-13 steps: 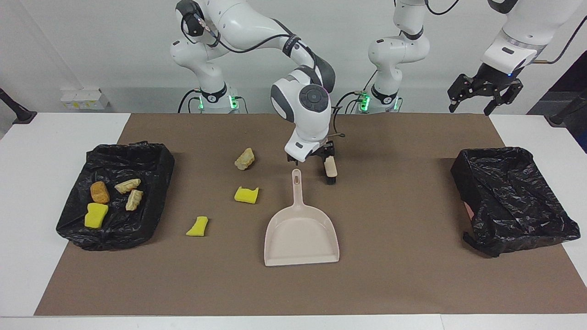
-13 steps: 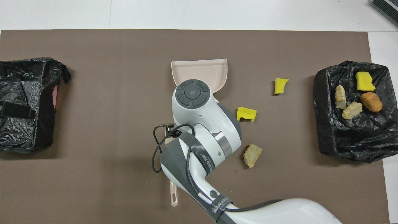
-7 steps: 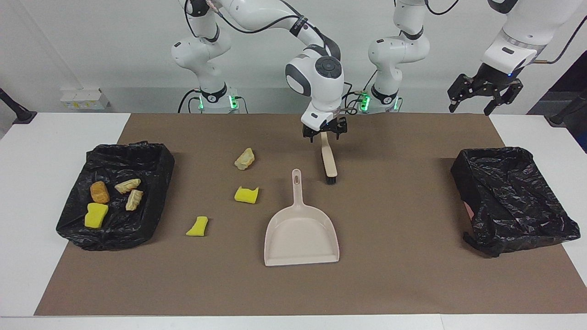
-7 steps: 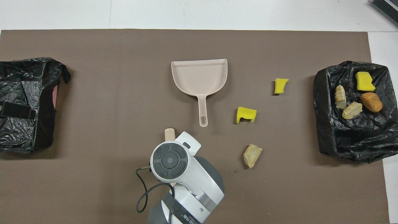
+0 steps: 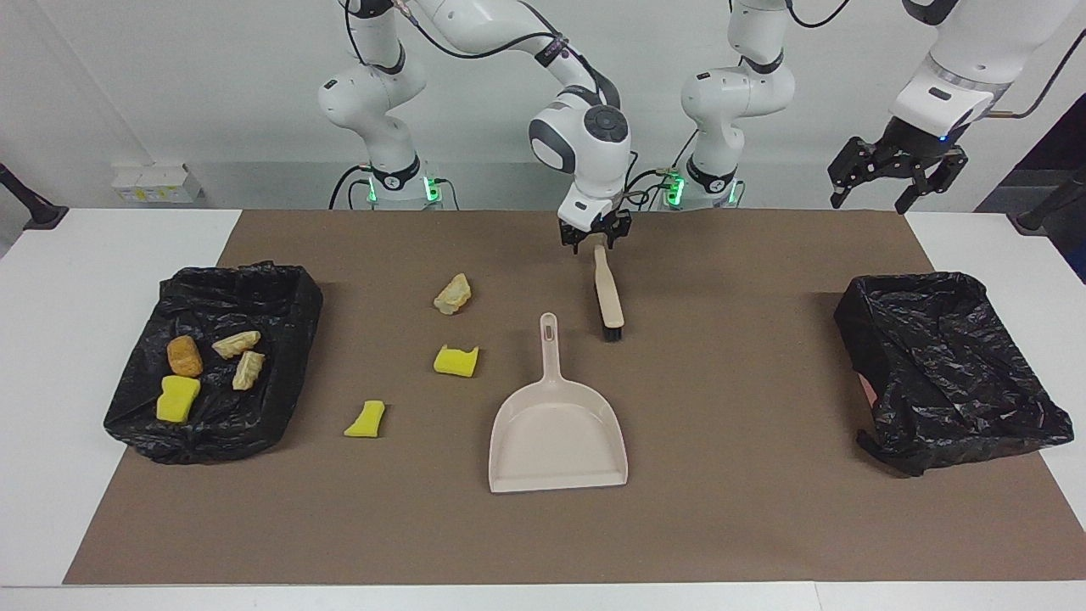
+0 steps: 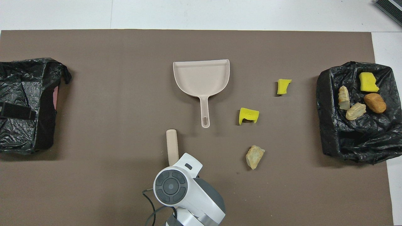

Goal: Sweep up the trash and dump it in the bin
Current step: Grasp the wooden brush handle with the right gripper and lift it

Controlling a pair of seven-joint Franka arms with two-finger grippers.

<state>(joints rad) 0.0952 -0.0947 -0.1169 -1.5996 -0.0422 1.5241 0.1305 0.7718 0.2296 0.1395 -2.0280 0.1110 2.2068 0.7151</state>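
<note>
Facing view shows the right claw (image 5: 595,240) low over the brush (image 5: 607,294) handle's tip; whether it grips cannot be told. Left claw (image 5: 892,172) waits raised, spread wide, empty. Trash (image 5: 456,361) lies on the surface toward the right arm's end from the claw; four more bits sit in the black-lined bin (image 5: 288,293).

hidden: brush (image 6: 171,146) handle end under right arm, overhead | unclear: right claw (image 5: 595,242) grip on it

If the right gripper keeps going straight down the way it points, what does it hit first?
Most likely the brush: the right gripper points down right over its handle end, just above it. How much gap remains is hard to judge.
</note>
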